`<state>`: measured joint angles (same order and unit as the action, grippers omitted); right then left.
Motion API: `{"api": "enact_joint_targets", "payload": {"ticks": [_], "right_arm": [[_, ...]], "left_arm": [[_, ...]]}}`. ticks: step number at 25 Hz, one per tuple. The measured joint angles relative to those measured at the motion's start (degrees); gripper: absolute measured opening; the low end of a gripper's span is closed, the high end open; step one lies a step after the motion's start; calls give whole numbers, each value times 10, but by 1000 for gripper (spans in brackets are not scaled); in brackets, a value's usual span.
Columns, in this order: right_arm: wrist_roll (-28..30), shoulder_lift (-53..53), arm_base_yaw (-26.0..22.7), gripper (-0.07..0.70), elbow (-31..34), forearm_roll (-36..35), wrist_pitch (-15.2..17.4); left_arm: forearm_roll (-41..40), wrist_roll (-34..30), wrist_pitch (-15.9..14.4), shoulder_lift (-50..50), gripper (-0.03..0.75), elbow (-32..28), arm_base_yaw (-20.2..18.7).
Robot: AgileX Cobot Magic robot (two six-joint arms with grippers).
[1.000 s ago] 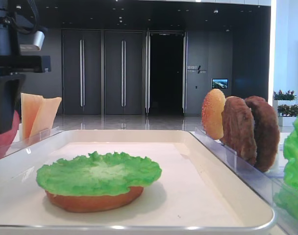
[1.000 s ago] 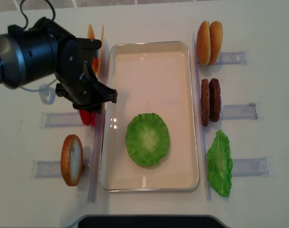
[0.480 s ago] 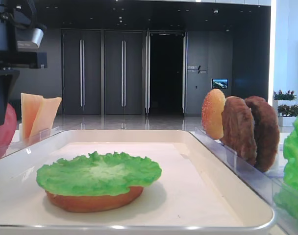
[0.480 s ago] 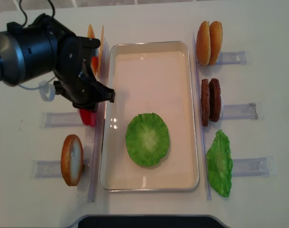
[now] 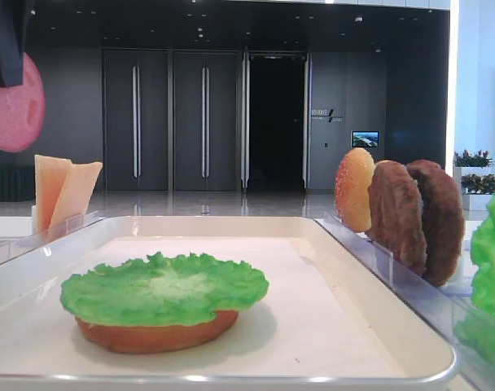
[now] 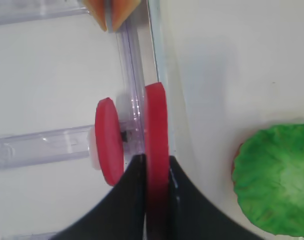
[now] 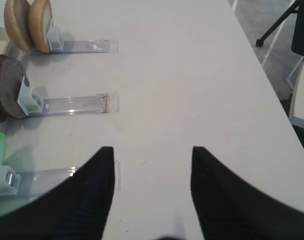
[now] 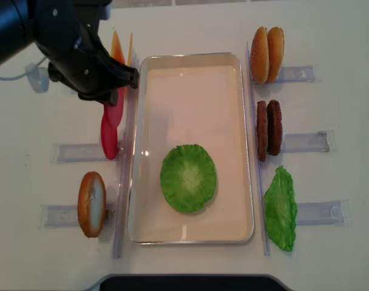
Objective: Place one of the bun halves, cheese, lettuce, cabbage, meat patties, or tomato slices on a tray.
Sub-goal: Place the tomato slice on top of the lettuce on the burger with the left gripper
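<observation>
In the high exterior view, the left gripper (image 5: 6, 49) hangs at the top left corner, clamped on a tomato slice (image 5: 13, 107) lifted clear of the surface. Below and to the right of it stand the cheese slices (image 5: 62, 191), and further right lies the white tray (image 5: 370, 326), carrying a lettuce leaf (image 5: 162, 287) on a bun base (image 5: 154, 334). Far to the right stand a domed bun half (image 5: 354, 189) and two meat patties (image 5: 414, 216).

The right wrist view shows the right gripper (image 7: 152, 187) with its dark fingers (image 7: 92, 195) spread wide, nothing between them, over bare table. To the left of it are clear acrylic racks (image 7: 74, 105) with buns, a patty and a green edge.

In the left wrist view, the fingers (image 6: 124, 200) pinch the held tomato slice edge-on; a second tomato slice (image 6: 108, 141) stands in its rack just to the left of it, and the lettuce lies to the right on the tray.

From overhead, the left gripper (image 8: 115, 91) holds the slice just beside the tray's left rim, with the other slice directly below it and a bun half (image 8: 91, 204) lower still.
</observation>
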<state>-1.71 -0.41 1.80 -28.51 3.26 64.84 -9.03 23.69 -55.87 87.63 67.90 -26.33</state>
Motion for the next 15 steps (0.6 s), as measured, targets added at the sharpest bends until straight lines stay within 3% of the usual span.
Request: {"api": "enact_joint_targets", "payload": {"ticks": [10, 15], "right_arm": [[0, 0, 0, 365, 0, 0, 0], [0, 0, 0, 365, 0, 0, 0]], "left_arm": [[5, -10, -30, -23, 48, 1, 0], [32, -18, -30, -77, 48, -42, 0]]}}
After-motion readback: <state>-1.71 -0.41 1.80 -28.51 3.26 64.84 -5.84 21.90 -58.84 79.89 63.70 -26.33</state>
